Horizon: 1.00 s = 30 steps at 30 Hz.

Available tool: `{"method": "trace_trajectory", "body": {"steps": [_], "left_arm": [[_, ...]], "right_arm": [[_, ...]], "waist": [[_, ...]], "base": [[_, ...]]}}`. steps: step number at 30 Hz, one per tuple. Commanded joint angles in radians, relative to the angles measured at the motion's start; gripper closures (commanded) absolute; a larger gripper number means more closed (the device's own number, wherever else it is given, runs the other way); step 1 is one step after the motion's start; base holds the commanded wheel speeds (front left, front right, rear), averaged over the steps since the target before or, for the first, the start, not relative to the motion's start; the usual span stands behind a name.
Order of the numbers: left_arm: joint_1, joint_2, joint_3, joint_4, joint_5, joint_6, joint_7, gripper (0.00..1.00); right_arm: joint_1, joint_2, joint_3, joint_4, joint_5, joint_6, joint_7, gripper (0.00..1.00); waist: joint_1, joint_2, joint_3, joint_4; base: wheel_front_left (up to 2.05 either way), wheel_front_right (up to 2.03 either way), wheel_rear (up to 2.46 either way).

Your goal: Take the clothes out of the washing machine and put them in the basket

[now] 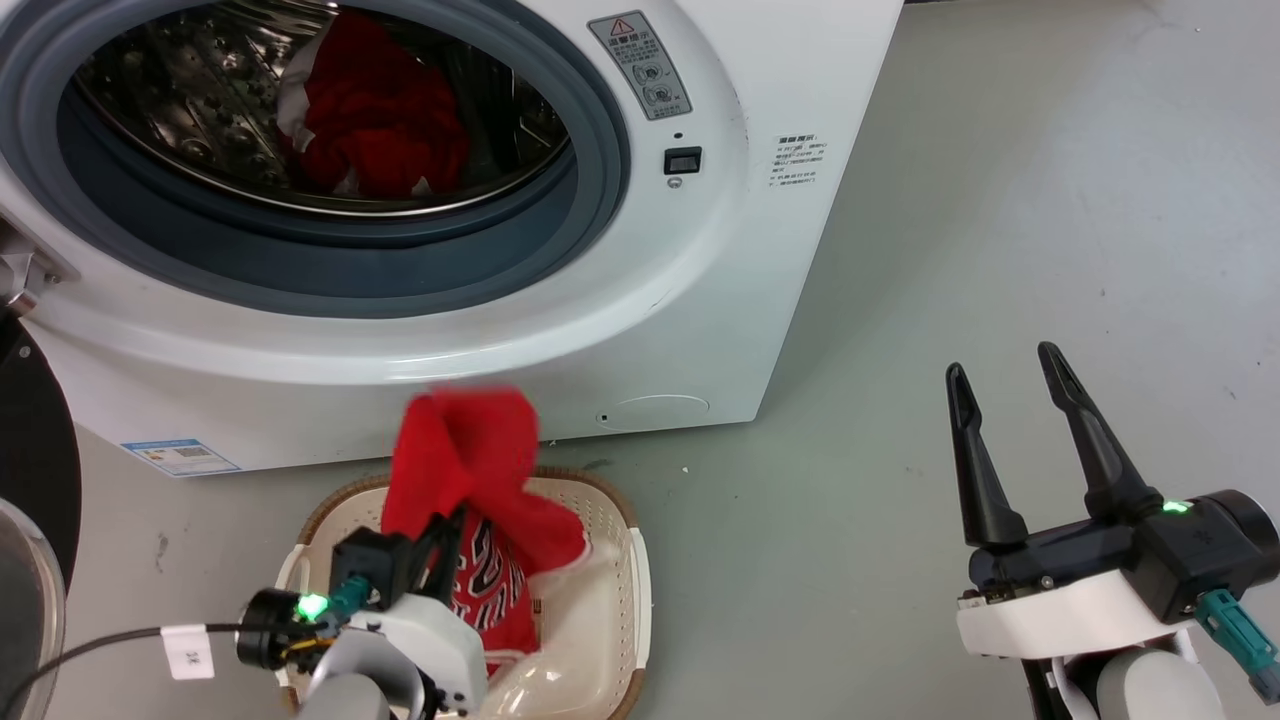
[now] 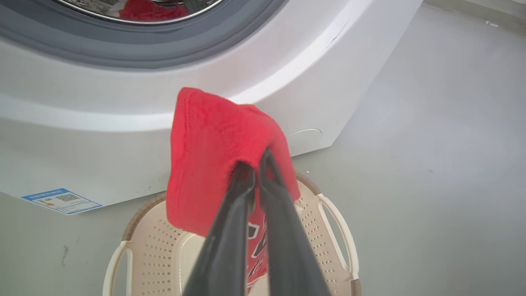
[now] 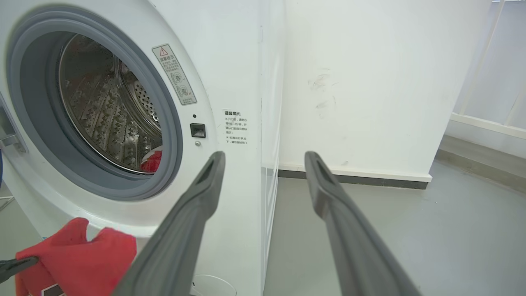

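Note:
My left gripper is shut on a red jersey, which it holds above the cream basket. The jersey's lettered lower part hangs down into the basket. More red clothes with a bit of white cloth lie inside the steel drum of the white washing machine, whose porthole stands open. My right gripper is open and empty, off to the right of the machine above the floor. In the right wrist view the held jersey shows at the lower left.
The dark-rimmed glass door hangs open at the far left. Grey floor spreads to the right of the machine. A white wall with a dark skirting stands behind it. A cable trails from my left wrist.

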<state>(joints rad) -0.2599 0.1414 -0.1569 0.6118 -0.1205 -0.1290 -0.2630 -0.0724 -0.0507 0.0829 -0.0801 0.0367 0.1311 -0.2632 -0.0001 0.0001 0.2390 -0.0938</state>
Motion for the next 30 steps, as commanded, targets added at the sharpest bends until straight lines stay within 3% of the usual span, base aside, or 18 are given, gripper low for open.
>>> {"method": "trace_trajectory", "body": {"steps": [1, 11, 30], "left_arm": [[0.01, 0.0, -0.004, -0.005, -0.004, 0.0, -0.003, 1.0], [-0.008, 0.01, -0.061, 0.104, -0.053, -0.001, -0.003, 1.0], [-0.35, 0.03, -0.135, 0.603, -0.107, -0.001, 0.001, 1.0]], "right_arm": [[0.011, 0.001, 0.0, -0.002, 0.001, -0.001, -0.002, 0.0], [-0.029, 0.001, 0.003, -0.018, -0.004, -0.001, -0.002, 0.0], [-0.204, 0.001, -0.034, -0.086, -0.023, -0.001, -0.002, 0.0]], "waist": [[0.0001, -0.0001, 0.001, 0.0], [0.0001, -0.0001, 0.077, -0.017], [0.0001, -0.0001, 0.445, -0.028]], "base": [[0.0, 0.0, 0.0], [0.0, 0.0, 0.0], [0.0, 0.0, 0.0]]}}
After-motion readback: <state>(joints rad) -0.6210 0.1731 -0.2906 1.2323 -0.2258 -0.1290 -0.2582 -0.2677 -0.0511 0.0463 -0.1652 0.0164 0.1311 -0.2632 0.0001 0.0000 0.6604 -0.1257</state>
